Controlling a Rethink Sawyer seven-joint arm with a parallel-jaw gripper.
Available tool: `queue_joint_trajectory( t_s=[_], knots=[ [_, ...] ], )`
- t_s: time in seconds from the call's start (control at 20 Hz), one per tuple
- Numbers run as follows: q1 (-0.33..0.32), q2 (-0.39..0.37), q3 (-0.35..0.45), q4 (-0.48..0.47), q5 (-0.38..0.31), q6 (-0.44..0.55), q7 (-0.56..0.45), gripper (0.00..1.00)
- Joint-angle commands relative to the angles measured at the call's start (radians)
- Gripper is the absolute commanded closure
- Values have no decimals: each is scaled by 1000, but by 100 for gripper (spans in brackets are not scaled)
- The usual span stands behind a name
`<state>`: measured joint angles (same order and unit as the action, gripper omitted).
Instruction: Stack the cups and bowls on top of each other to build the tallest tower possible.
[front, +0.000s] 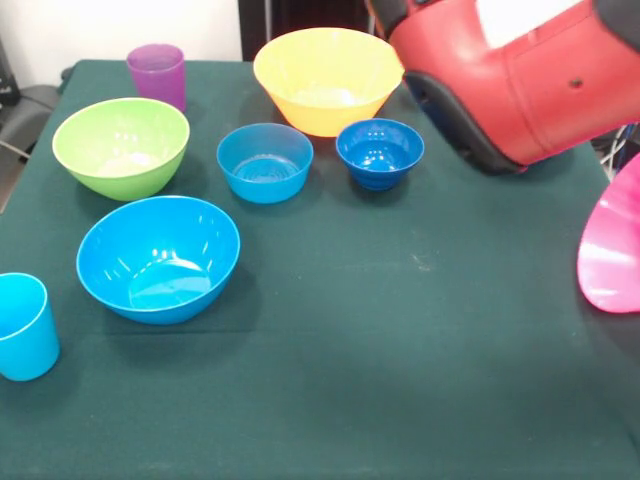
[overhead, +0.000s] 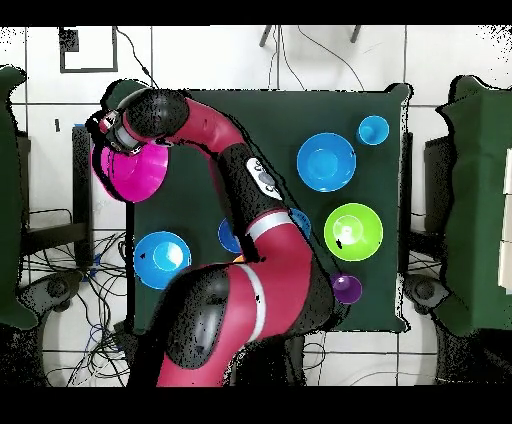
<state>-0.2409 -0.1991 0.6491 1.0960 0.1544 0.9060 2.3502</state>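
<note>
The red and black arm (front: 510, 75) is sweeping in across the top right of the front view, its bulky red shell filling that corner, and over at the right edge the big glossy pink plastic bowl (front: 612, 245) is being held tilted in the air, partly out of frame. From overhead, that pink bowl (overhead: 133, 170) is hanging at the worktop's left edge, right under the arm's end, where the tool (overhead: 122, 135) is clamped on its rim. On the dark green worktop (front: 400, 380) the rest is laid out apart, nothing stacked: the big orange plastic bowl (front: 328, 78) is standing upright at the far middle, with the small dark-blue bowl (front: 380, 152) just in front of it to the right and the small light-blue bowl (front: 265, 161) beside that on the left. The medium green bowl (front: 121, 146) is resting far left, the purple plastic tumbler (front: 157, 74) behind it near the far edge. A medium blue bowl (front: 158, 257) is sitting nearer on the left, and the light-blue tumbler (front: 24, 326) is standing at the near left edge. Overhead is also showing a second medium blue bowl (overhead: 161, 259) near the robot's base.
</note>
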Motion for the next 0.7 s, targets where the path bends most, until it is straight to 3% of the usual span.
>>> queue_joint_trajectory(
  t_s=[0.05,0.4,0.7],
  knots=[
    [-83,43,197,152,-33,-99,-350,100],
    [-133,93,283,188,-47,-122,-384,100],
    [-154,124,312,200,-70,-133,-408,100]
  ],
)
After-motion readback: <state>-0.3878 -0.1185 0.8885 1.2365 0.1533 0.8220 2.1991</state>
